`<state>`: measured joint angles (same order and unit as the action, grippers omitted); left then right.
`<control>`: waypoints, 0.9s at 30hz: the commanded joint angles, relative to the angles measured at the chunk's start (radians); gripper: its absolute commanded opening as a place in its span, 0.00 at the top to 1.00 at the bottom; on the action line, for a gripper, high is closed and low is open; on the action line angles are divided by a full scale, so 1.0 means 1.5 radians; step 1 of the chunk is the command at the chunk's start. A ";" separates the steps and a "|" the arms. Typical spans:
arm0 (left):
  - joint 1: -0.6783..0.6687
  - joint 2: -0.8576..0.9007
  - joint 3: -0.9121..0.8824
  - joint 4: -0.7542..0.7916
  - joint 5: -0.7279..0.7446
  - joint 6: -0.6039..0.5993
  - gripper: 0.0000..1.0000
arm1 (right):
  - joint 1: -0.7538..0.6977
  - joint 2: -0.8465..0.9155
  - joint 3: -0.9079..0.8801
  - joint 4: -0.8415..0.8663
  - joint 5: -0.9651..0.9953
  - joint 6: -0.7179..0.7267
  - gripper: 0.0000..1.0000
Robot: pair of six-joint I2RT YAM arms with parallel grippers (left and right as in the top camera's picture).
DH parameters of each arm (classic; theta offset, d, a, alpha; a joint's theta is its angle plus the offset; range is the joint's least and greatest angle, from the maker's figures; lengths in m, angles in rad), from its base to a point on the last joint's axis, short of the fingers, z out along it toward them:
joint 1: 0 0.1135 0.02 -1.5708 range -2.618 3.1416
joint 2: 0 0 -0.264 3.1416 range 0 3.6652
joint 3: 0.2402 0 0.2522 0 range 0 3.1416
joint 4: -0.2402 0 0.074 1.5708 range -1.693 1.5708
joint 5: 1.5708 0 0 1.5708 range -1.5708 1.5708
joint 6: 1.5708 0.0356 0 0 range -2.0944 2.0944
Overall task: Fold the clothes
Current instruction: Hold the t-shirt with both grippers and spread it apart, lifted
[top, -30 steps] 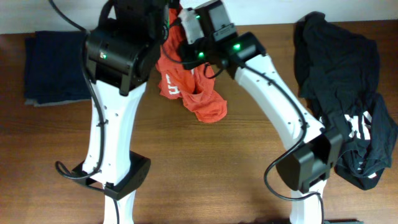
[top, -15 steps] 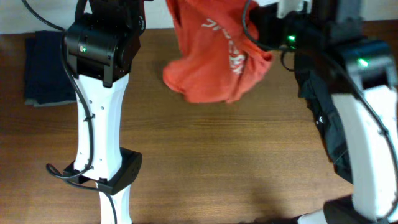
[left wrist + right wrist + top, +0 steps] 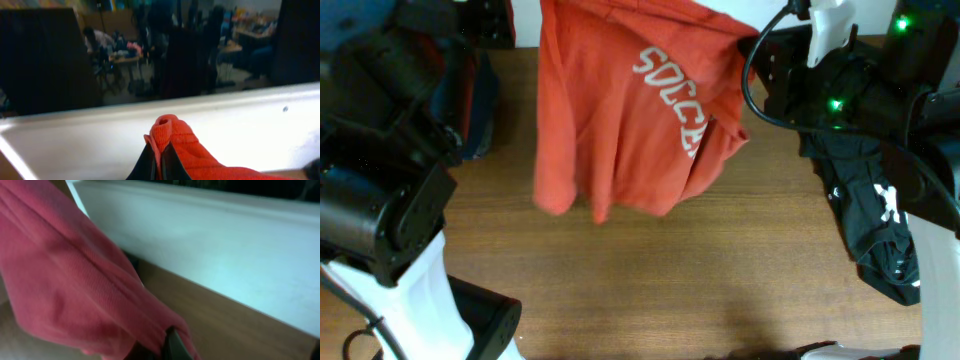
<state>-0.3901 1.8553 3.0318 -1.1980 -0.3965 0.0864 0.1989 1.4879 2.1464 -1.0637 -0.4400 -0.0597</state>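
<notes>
The orange-red shirt (image 3: 620, 120) with white "SOCCER" lettering hangs spread in the air above the table, held high near the camera at its two top corners. My left gripper (image 3: 159, 152) is shut on a pinched fold of the shirt (image 3: 175, 145); in the overhead view its fingers are out of frame. My right gripper (image 3: 162, 347) is shut on the shirt's other edge (image 3: 75, 285). A heap of black garments (image 3: 880, 225) with white print lies on the table at the right, under my right arm.
A folded dark blue garment (image 3: 475, 95) lies at the back left, mostly hidden by my left arm (image 3: 380, 180). The brown table (image 3: 670, 290) runs across the front. A white wall edge (image 3: 225, 240) lies behind the table.
Both grippers have risen and moved apart. The shirt went from a bunched lump near the table to a spread sheet hanging in the air, its lettering now facing the camera.
</notes>
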 commanded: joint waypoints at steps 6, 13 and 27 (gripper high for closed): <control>0.031 -0.017 0.009 -0.050 -0.199 0.004 0.99 | -0.009 -0.003 -0.001 -0.087 0.032 0.032 0.96; 0.031 -0.058 0.009 -0.103 -0.248 0.003 0.99 | 0.078 0.002 -0.001 -0.094 0.034 0.063 0.96; 0.031 -0.169 -0.022 -0.089 -0.310 0.003 0.99 | 0.220 0.002 -0.001 -0.027 0.124 0.139 0.96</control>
<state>-0.3832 1.6218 3.0203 -1.3678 -0.6853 0.0856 0.5571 1.4979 2.1464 -1.0760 -0.4431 0.0788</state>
